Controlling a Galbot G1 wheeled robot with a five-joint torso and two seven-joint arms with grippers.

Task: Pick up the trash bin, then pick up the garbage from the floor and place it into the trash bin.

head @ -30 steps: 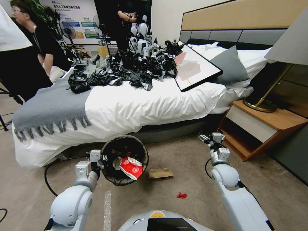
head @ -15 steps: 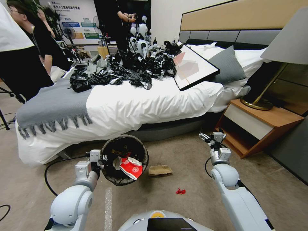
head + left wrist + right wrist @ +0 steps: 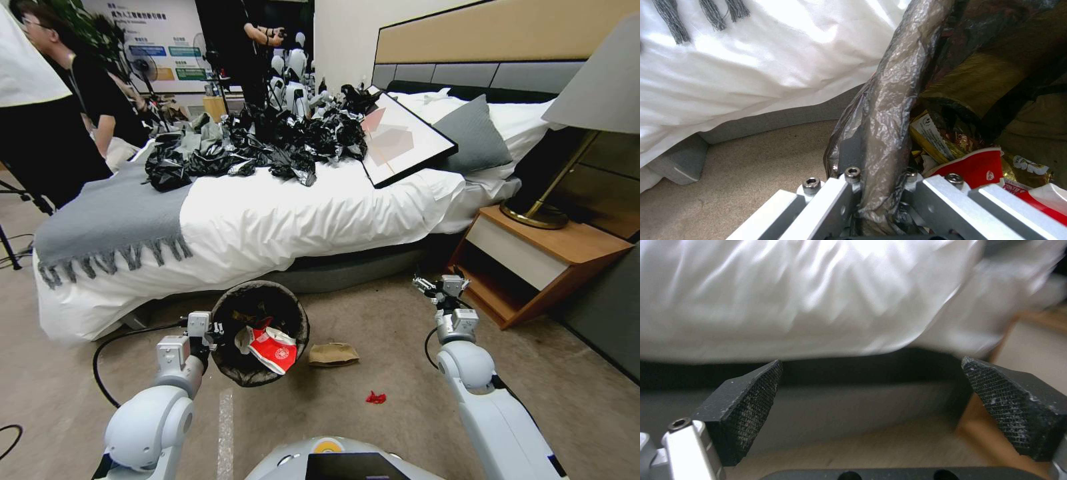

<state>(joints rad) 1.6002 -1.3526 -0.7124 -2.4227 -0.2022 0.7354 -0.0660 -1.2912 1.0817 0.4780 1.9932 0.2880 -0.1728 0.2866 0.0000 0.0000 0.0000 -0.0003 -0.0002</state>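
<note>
Bedside carpet (image 3: pixel 400 433) | my left gripper (image 3: pixel 215 329) clamped trash bin (image 3: pixel 293 303) rim, packets already inside | right gripper (image 3: pixel 427 287) gaped empty | brown paper bag (image 3: pixel 333 354), red scrap (image 3: pixel 375 398) remained lower centre

A mock bedroom (bed (image 3: pixel 280 220), nightstand (image 3: pixel 540 267), lamp (image 3: pixel 587 113)) inside an exhibition hall.

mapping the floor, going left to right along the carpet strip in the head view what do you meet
left gripper → trash bin → flattened brown paper bag → red scrap → right gripper → nightstand
</note>
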